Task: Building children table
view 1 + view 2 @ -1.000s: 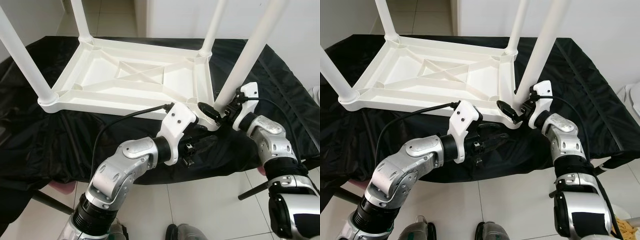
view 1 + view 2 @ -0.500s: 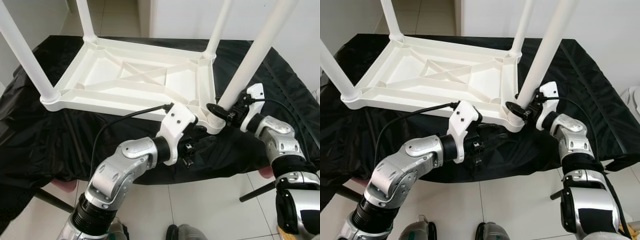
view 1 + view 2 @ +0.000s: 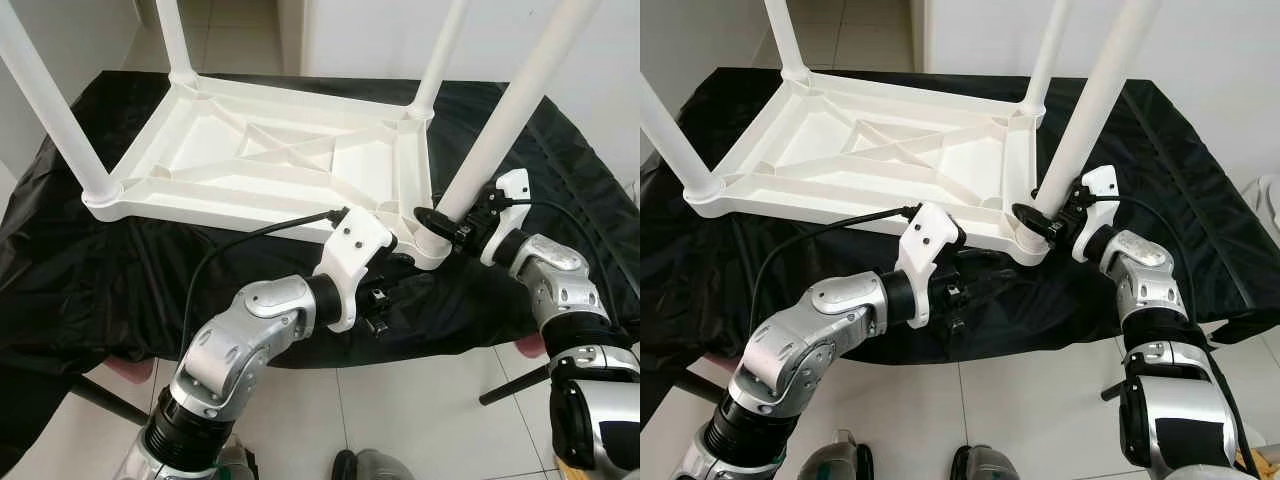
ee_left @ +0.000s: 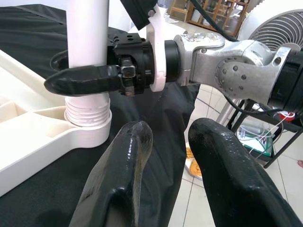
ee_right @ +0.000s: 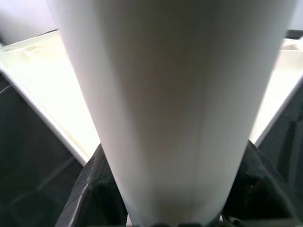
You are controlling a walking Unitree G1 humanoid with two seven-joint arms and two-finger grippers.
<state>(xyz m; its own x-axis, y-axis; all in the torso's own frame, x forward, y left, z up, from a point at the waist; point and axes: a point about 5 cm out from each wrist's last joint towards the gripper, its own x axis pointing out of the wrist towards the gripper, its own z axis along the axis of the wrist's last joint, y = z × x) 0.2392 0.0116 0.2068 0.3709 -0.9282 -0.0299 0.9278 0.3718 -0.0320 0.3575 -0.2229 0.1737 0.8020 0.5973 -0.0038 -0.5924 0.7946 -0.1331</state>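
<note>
Four white legs stand up from the upturned white table top (image 3: 270,160), which we find lying on a worktop (image 3: 90,290) draped in black cloth. We note the right tool (image 3: 447,217) clamped round the near right leg (image 3: 500,120) just above its threaded foot, where the leg sits in the corner socket (image 4: 87,125) of the table top; in the right wrist view the leg (image 5: 165,104) runs between the two black fingers (image 5: 94,198). The left tool (image 4: 165,142) is released, its fingers (image 4: 125,161) parted and holding nothing; it hovers low over the cloth at the near edge of the table top, just beside that same corner socket and apart from it, pointing toward the right tool. The remaining three legs stand at the other corners, well apart from both tools.
</note>
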